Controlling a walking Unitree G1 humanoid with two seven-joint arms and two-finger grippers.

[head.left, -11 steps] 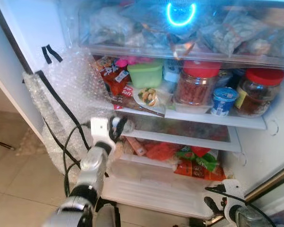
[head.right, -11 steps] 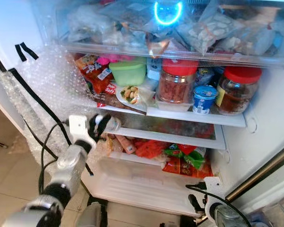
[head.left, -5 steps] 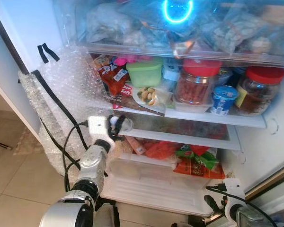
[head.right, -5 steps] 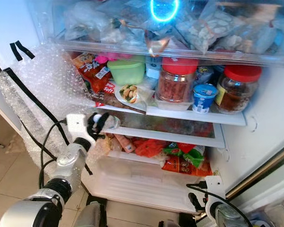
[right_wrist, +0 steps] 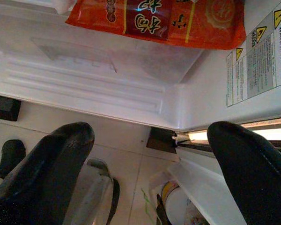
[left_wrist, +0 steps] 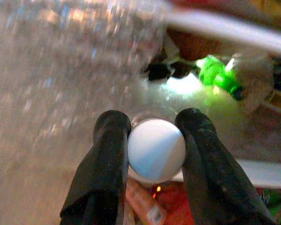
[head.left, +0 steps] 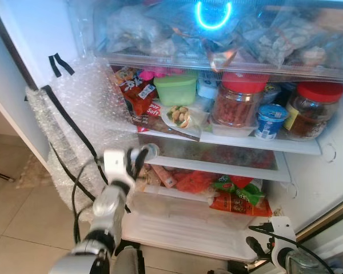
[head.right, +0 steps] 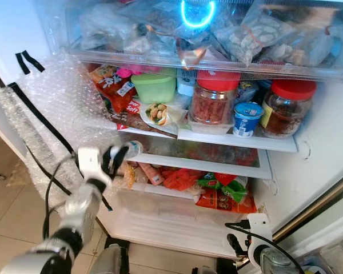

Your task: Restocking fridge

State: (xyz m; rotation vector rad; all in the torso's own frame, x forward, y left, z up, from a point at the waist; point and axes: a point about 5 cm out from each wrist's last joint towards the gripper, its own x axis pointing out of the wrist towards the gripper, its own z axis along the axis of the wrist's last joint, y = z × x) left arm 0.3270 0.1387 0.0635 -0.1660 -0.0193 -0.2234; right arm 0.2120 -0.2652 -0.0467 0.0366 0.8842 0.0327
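**Left gripper holds a small bottle at the open fridge**

At the left, bubble wrap [head.left: 80, 108] hangs against the fridge's side wall. The left gripper [left_wrist: 152, 145] is raised in front of the middle shelf's left end, its two black fingers [left_wrist: 107, 159] closed on a small clear bottle with a white cap [left_wrist: 156, 150]; the bottle [head.right: 131, 149] sits just at the shelf's front edge. On the shelf above stand a green tub [head.left: 175, 89], a red-lidded jar [head.left: 234, 103], a blue-and-white cup [head.left: 270, 121] and a second red-lidded jar [head.left: 310, 109]. Red and green packets [head.left: 234, 194] lie in the drawer below. The right gripper [right_wrist: 150, 154] hangs low near the fridge's bottom right corner, fingers spread wide and holding nothing.
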